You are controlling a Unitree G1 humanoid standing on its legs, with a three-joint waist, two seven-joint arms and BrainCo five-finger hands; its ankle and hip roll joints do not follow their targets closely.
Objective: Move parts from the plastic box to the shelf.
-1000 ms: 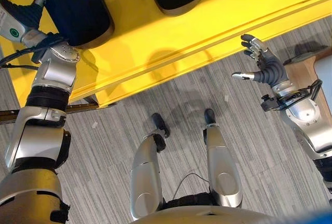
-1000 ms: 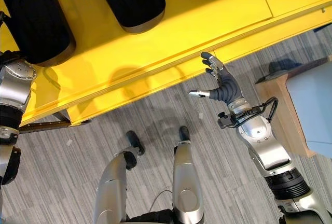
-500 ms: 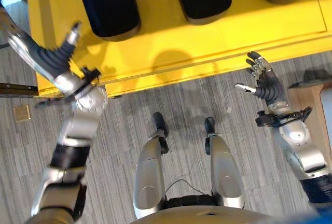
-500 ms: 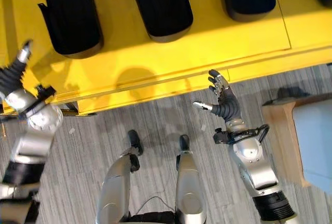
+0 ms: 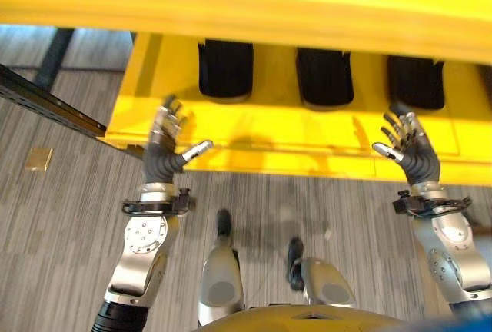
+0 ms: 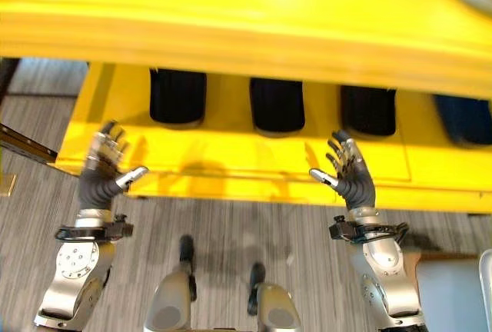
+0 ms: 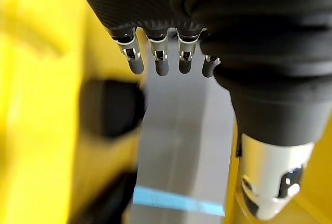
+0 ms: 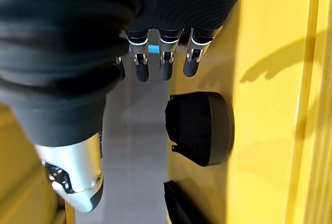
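Three black parts (image 5: 225, 69) (image 5: 324, 77) (image 5: 415, 82) stand in a row on the lower board of the yellow shelf (image 5: 261, 151), under its upper board. A darker blue part (image 6: 465, 117) stands to their right. My left hand (image 5: 165, 147) is raised in front of the shelf's left front edge, open and holding nothing. My right hand (image 5: 407, 151) is raised near the right front edge, also open and holding nothing. In the right wrist view a black part (image 8: 199, 128) lies past the straight fingers (image 8: 163, 60). In the left wrist view a blurred black part (image 7: 111, 107) lies beyond the fingers (image 7: 155, 60).
The yellow upper board (image 6: 246, 17) overhangs the parts. A dark metal rail (image 5: 46, 101) runs across the grey floor at the left. A small brown square (image 5: 38, 157) lies on the floor. A pale surface on a wooden stand (image 6: 453, 293) shows at the lower right.
The camera has tilted up towards the shelf. My left hand has pulled back from the black part at the shelf's left and is now raised open; the right hand stays raised and open.
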